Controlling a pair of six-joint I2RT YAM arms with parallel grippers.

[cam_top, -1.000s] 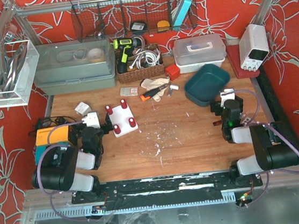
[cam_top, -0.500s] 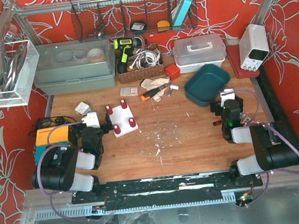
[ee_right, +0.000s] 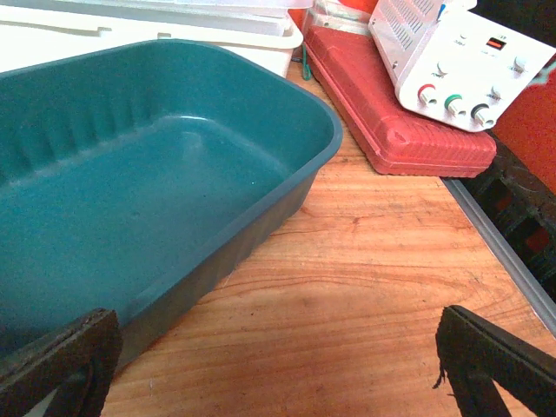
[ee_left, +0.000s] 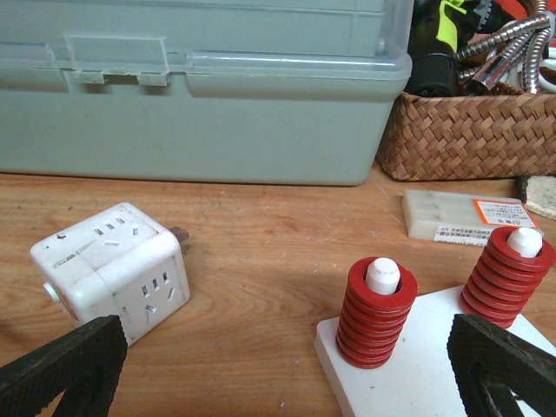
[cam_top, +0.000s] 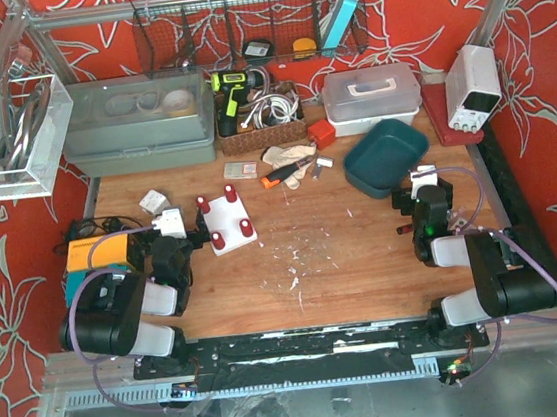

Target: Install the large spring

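Observation:
A white base plate (cam_top: 228, 221) lies on the wooden table left of centre, with large red springs on its white pegs. In the left wrist view two springs show: one (ee_left: 375, 314) on a near peg and one (ee_left: 506, 278) further right, both seated on the plate (ee_left: 408, 373). My left gripper (cam_top: 184, 242) sits just left of the plate, open and empty, its dark fingertips (ee_left: 61, 369) wide apart. My right gripper (cam_top: 419, 207) rests at the right, open and empty, beside the teal tub (cam_top: 385, 156).
A white socket cube (ee_left: 111, 268) lies left of the plate. A grey lidded bin (cam_top: 138, 124), a wicker basket (cam_top: 258, 120) with tools, a white box (cam_top: 371, 92) and a white power supply (cam_top: 472, 86) stand at the back. An orange device (cam_top: 98, 254) sits at the left.

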